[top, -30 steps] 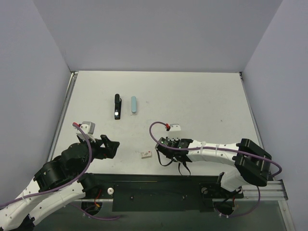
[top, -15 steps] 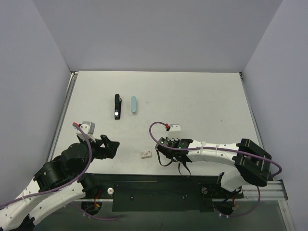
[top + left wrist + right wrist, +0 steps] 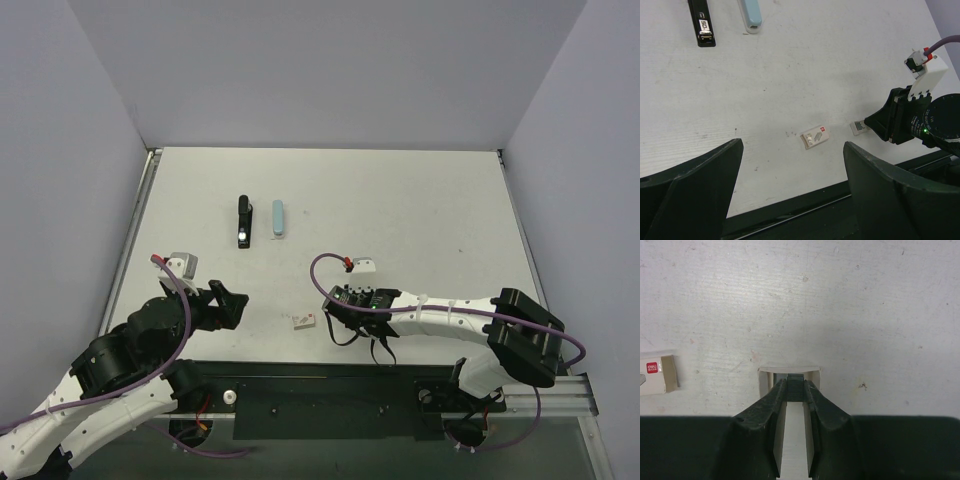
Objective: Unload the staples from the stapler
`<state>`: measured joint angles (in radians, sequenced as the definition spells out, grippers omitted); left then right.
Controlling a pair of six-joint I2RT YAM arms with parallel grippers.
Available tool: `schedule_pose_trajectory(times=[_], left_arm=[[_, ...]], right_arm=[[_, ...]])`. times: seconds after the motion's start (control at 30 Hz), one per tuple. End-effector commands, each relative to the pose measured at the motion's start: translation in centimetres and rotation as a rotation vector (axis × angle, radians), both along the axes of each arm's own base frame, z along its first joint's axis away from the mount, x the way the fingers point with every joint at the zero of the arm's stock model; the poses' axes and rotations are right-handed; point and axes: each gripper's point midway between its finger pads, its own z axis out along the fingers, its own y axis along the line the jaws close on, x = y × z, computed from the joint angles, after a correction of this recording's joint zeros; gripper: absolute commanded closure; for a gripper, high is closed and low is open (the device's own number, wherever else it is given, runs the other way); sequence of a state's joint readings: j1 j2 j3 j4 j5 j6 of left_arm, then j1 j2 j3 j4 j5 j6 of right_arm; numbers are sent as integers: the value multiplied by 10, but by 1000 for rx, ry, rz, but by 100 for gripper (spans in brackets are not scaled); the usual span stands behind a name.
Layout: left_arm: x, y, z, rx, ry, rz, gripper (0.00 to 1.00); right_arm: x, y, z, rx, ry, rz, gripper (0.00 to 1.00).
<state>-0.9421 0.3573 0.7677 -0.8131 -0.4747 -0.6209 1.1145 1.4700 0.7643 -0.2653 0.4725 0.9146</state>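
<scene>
Two separate things lie at the back left: a black bar [image 3: 242, 221] [image 3: 701, 22] and, beside it, a pale blue piece [image 3: 278, 218] [image 3: 750, 15]. Near the table's front edge my right gripper [image 3: 795, 386] [image 3: 335, 305] is shut on a dark strip of staples [image 3: 795, 382] that sits inside a small open white tray [image 3: 789, 369] [image 3: 858, 128]. My left gripper [image 3: 795, 200] [image 3: 230, 304] hangs open at the front left. Nothing is between its fingers.
A small white staple-box sleeve with a red mark [image 3: 304, 321] [image 3: 815, 136] [image 3: 655, 374] lies left of the tray. The table's black front rail [image 3: 805, 210] runs just under both grippers. Grey walls close in the left, back and right sides.
</scene>
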Motion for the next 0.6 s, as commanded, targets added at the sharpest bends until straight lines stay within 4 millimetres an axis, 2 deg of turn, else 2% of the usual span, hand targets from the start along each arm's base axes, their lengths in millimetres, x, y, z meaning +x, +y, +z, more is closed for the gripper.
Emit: schedule_pose_trajectory(times=[0.0,0.57], left_arm=[[-1,0,8,-18,-12,-3,8],[0,-1,7,-12,-10,-5,8]], right_arm=[[0,-10,0,-43,-22,-11,85],[1,-11,3,-44,-28,-9,75]])
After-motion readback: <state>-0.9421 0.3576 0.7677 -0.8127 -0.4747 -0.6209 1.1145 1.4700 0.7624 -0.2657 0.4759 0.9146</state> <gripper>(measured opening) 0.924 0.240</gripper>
